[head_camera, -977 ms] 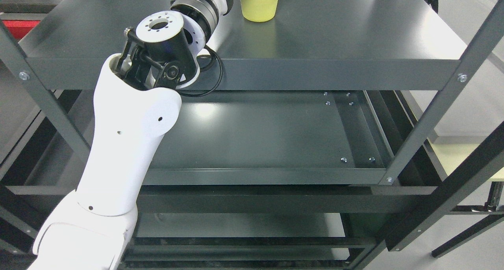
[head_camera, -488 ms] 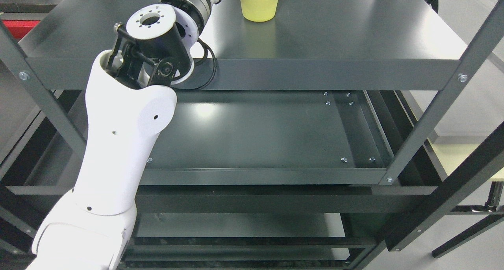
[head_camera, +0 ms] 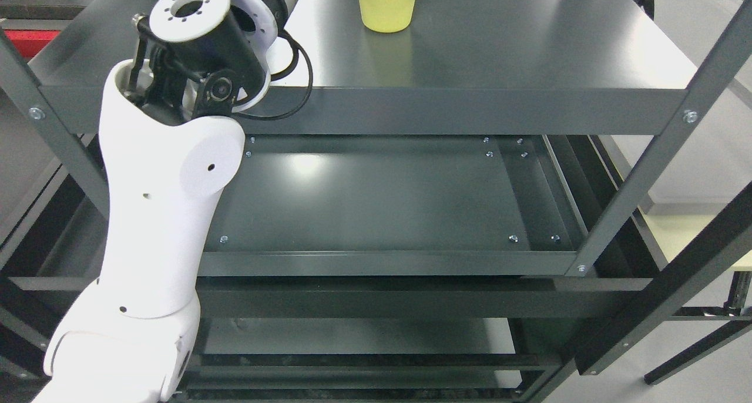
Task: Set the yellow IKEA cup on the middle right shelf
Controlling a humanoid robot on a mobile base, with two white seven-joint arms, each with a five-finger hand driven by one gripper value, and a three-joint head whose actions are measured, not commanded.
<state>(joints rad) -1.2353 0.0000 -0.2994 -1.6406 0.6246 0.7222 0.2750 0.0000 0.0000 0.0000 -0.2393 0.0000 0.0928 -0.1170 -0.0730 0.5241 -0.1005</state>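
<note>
My left arm (head_camera: 158,215) rises from the lower left of the frame, its white shell running up the left side to the black wrist joint (head_camera: 200,68) near the upper left. Past that joint the arm leaves the frame at the top edge, so my left hand is out of sight and I cannot tell how its fingers stand. A black cable (head_camera: 294,91) loops beside the wrist, over the front edge of the top shelf (head_camera: 499,56).

The yellow cup (head_camera: 386,6) stands upright on that top shelf, at the top of the frame just right of the wrist and apart from it; its rim is cut off by the frame edge.

Below, in the middle of the frame, lies the dark middle shelf (head_camera: 382,197), with small screws at its corners. My right arm does not show.
</note>
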